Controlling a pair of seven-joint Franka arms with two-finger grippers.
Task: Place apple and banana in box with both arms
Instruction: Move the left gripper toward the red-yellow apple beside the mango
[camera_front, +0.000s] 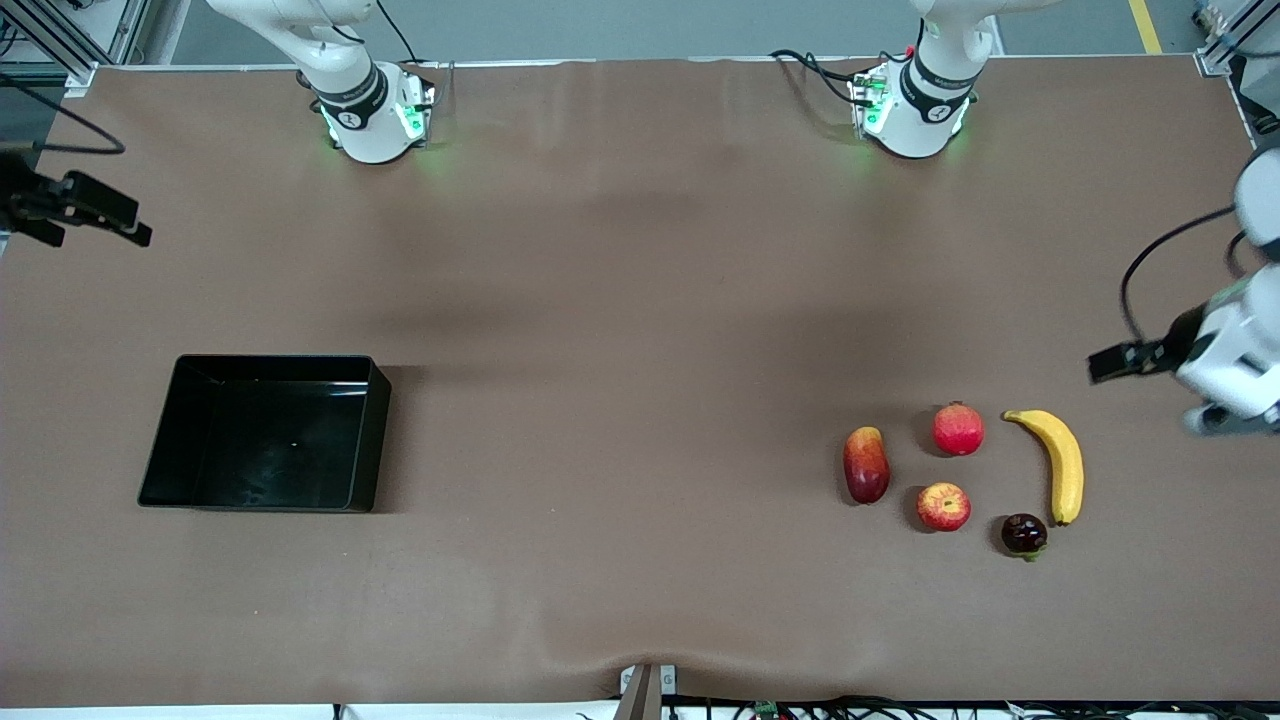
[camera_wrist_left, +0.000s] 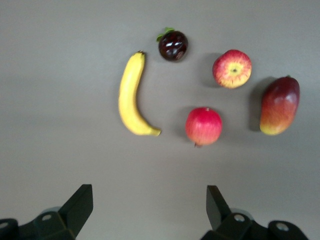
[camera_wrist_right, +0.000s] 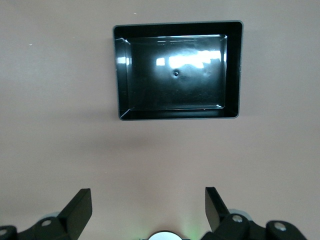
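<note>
1. The table (camera_front: 640, 300) has a brown cover, and the two arm bases stand along its edge farthest from the front camera.
2. The box (camera_front: 375, 440), a glossy black open tray with nothing in it, lies toward the right arm's end of the table, in the half nearer to the front camera.
3. The left gripper (camera_wrist_left: 149, 207) hangs in the air at the left arm's end of the table, just at that edge, with its jaws spread wide and nothing between them.
4. The right gripper (camera_wrist_right: 148, 207) hangs over the right arm's end of the table, also wide open and holding nothing.
5. The banana (camera_front: 1060, 460) lies on the table toward the left arm's end, the fruit closest to that end.
6. The mango (camera_front: 866, 464) lies at the side of the fruit group that faces the box.
7. The pinkish-red ball (camera_front: 958, 428) lies between mango and banana, farther from the front camera than the apple.
8. The apple (camera_front: 943, 506) lies between mango and banana, touching none.
9. A dark purple fruit (camera_front: 1024, 534) with a green leaf lies just beside the banana's nearer tip.
</note>
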